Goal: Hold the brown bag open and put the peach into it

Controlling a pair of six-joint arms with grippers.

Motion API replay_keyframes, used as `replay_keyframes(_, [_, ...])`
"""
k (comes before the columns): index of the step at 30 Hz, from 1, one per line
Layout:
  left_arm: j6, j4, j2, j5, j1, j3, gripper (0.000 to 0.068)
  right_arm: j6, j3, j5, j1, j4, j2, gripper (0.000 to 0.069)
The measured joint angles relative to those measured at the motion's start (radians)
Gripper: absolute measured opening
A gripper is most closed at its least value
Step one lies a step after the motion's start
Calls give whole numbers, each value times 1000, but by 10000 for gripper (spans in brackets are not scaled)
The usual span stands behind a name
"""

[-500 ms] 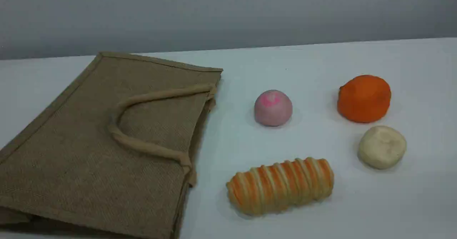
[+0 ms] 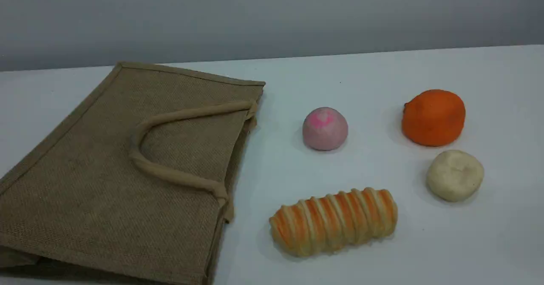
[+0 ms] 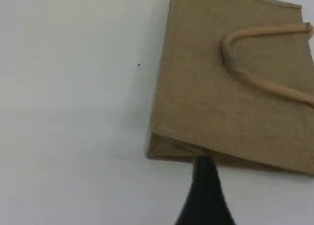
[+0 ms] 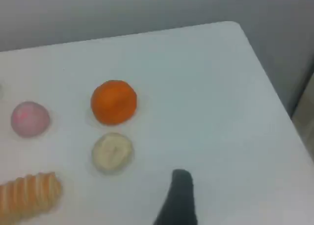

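Observation:
The brown bag (image 2: 119,174) lies flat on the left of the white table, its mouth edge turned toward the table's middle and a beige rope handle (image 2: 170,174) resting on top. To its right, apart from it, sits the peach (image 2: 325,128), a dull pink ball with a brighter pink blotch. Neither arm shows in the scene view. In the left wrist view one dark fingertip (image 3: 203,168) hovers near a corner of the bag (image 3: 221,102), holding nothing. In the right wrist view one dark fingertip (image 4: 180,181) hangs over bare table, right of the peach (image 4: 30,118), holding nothing.
An orange ball (image 2: 433,117) and a cream-white lumpy ball (image 2: 454,175) sit at the right. A striped orange bread roll (image 2: 333,221) lies in front of the peach. The table's right edge (image 4: 267,83) and far corner show in the right wrist view.

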Motion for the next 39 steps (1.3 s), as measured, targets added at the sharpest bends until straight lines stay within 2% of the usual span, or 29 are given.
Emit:
replay_keyframes(22, [0, 0, 0, -1, 0, 0, 469, 0, 0, 0, 0, 0, 0, 573])
replay_keyframes(27, [4, 0, 0, -65, 0, 0, 469, 0, 0, 0, 4, 0, 0, 573])
replay_keyframes(39, [5, 2, 0, -85, 0, 0, 469, -2, 0, 0, 5, 0, 0, 573])
